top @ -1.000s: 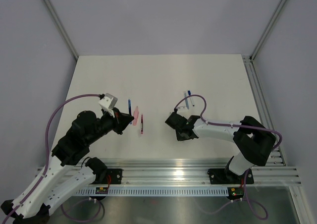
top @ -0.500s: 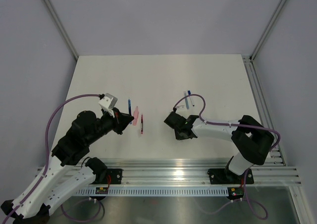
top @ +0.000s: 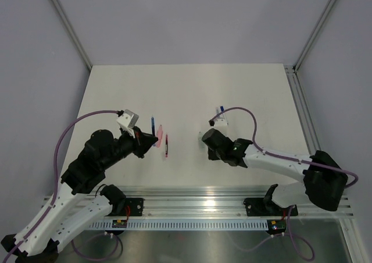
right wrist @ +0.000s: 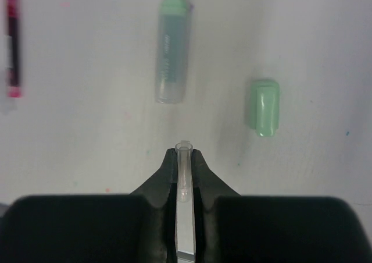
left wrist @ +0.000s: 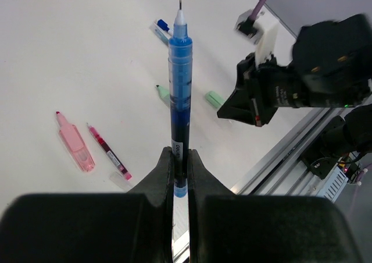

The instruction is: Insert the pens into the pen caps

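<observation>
Plainly left claw (left wrist: 180,155) clenches blue pen (left wrist: 179,82); right claw (right wrist: 184,153) pinches clear cap (right wrist: 183,178); table (top: 186,82) edges well beyond.

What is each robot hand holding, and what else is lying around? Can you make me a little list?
left gripper: shut on the blue pen, pen tip pointing away from it
right gripper: shut on a thin clear cap
lying loose: grey-green tube, light green cap, red pen, pink tube
blue pen in a cap: not yet
</observation>
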